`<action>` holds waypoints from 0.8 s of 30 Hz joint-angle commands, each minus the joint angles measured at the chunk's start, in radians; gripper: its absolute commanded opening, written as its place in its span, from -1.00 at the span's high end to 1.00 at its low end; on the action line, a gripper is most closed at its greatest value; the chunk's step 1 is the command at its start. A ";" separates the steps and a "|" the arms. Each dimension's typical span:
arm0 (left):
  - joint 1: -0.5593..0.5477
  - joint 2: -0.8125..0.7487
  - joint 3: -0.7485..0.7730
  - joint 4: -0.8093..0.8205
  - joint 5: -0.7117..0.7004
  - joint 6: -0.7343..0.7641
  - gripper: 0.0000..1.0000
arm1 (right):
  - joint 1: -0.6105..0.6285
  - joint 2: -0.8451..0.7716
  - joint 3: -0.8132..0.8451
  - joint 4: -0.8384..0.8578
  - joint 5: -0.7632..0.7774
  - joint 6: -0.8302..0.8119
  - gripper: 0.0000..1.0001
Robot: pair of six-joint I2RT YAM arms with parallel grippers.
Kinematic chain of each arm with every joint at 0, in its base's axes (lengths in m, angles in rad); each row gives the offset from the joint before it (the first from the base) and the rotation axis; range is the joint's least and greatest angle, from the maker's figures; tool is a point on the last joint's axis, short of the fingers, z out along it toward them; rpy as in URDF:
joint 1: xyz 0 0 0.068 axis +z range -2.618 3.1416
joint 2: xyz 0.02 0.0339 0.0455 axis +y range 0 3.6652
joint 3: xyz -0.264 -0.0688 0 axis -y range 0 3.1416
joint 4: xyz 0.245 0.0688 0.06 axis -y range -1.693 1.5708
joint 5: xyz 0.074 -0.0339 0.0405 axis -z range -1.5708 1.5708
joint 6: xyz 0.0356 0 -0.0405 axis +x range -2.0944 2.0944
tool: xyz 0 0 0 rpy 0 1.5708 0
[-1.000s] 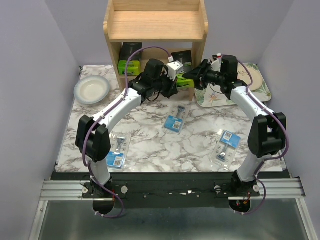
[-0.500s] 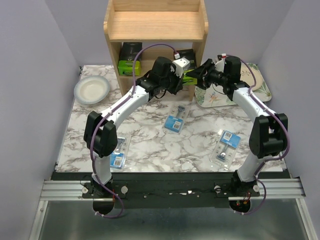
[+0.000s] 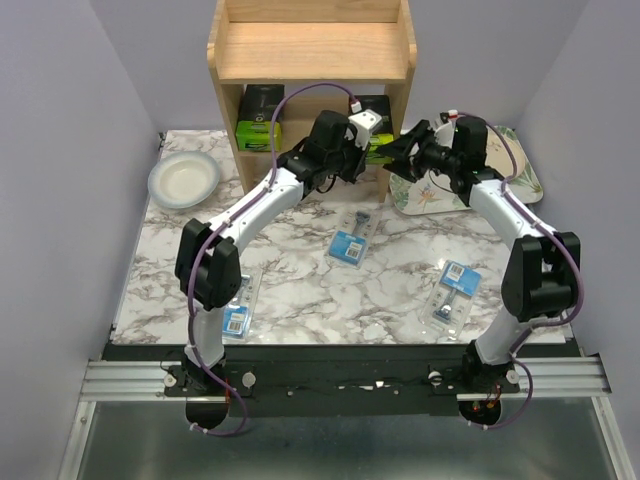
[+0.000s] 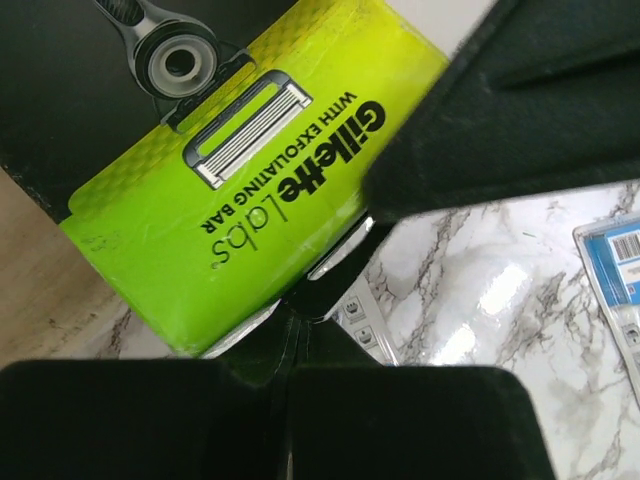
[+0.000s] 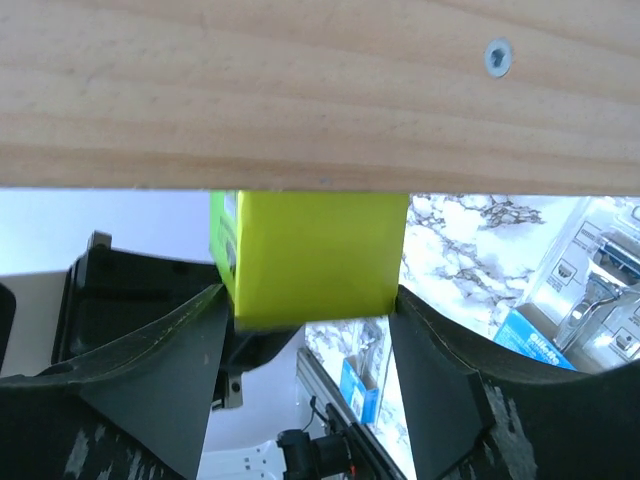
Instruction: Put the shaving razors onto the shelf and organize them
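A black razor box with a lime-green end (image 3: 378,150) hangs at the right front of the wooden shelf (image 3: 312,55), by its lower tier. My left gripper (image 3: 358,150) is shut on its near edge; the left wrist view (image 4: 295,335) shows the lime face (image 4: 230,200) close up. My right gripper (image 3: 398,152) has the lime end (image 5: 315,255) between its open fingers (image 5: 310,310), under the shelf's wood (image 5: 320,90). A second black box (image 3: 260,118) stands in the lower tier's left. Three blister packs (image 3: 351,237) (image 3: 455,293) (image 3: 237,300) lie on the marble table.
A floral tray (image 3: 520,165) lies right of the shelf under the right arm. A white bowl (image 3: 184,178) sits at the back left. Purple walls close in both sides. The shelf's right side panel stands next to the held box.
Both grippers and the black box have moved slightly to the right. The packs on the table have not moved.
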 commanded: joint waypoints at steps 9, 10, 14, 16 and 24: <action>-0.014 0.051 0.099 0.120 -0.092 -0.006 1.00 | -0.039 -0.157 -0.118 -0.045 -0.067 -0.047 -0.45; -0.014 0.058 0.103 0.121 -0.093 -0.008 1.00 | -0.043 -0.173 -0.134 -0.046 -0.066 -0.048 -0.45; -0.014 0.077 0.122 0.129 -0.088 -0.006 1.00 | -0.076 -0.200 -0.203 -0.095 -0.046 -0.088 -0.44; -0.014 0.095 0.140 0.135 -0.087 -0.005 1.00 | -0.100 -0.207 -0.220 -0.111 -0.032 -0.093 -0.44; -0.015 0.111 0.163 0.123 -0.076 0.003 1.00 | -0.128 -0.233 -0.263 -0.128 -0.018 -0.119 -0.43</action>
